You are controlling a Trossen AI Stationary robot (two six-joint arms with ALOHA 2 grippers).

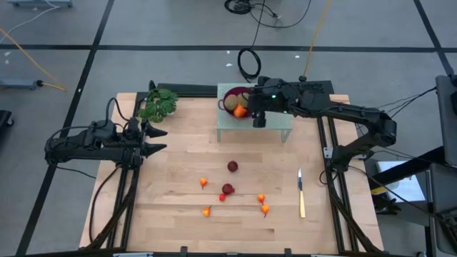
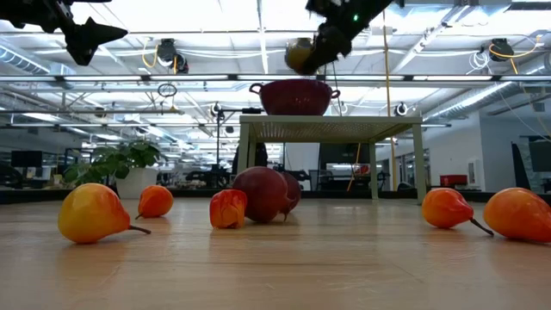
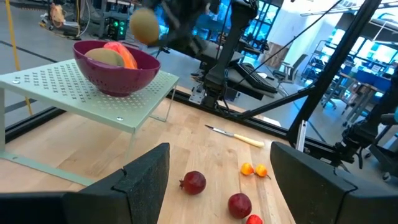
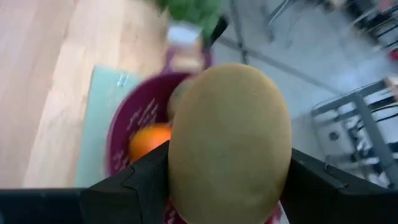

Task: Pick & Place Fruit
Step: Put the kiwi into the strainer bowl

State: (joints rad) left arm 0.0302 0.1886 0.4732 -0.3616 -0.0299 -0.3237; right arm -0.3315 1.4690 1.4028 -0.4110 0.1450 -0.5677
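At the table's (image 1: pixel 171 228) left edge the left gripper (image 1: pixel 158 140) hovers with its fingers (image 3: pixel 144 180) spread wide and empty, close to a leafy green sprig (image 1: pixel 158 105). On the wood toward the middle lie two dark red balls (image 1: pixel 233 166) and several small orange-red fruits (image 1: pixel 206 211). Farther back, a pale green perforated stand (image 1: pixel 275 126) carries a maroon colander (image 3: pixel 118 74) holding a brownish-green oval (image 3: pixel 104 56) and an orange-red piece (image 3: pixel 121 53). Above the colander the right gripper (image 1: pixel 251 108) has its fingers (image 4: pixel 134 183) closed around a kiwi (image 4: pixel 230 143). Right of the loose fruit lies a slim yellow-handled knife (image 1: pixel 301 194).
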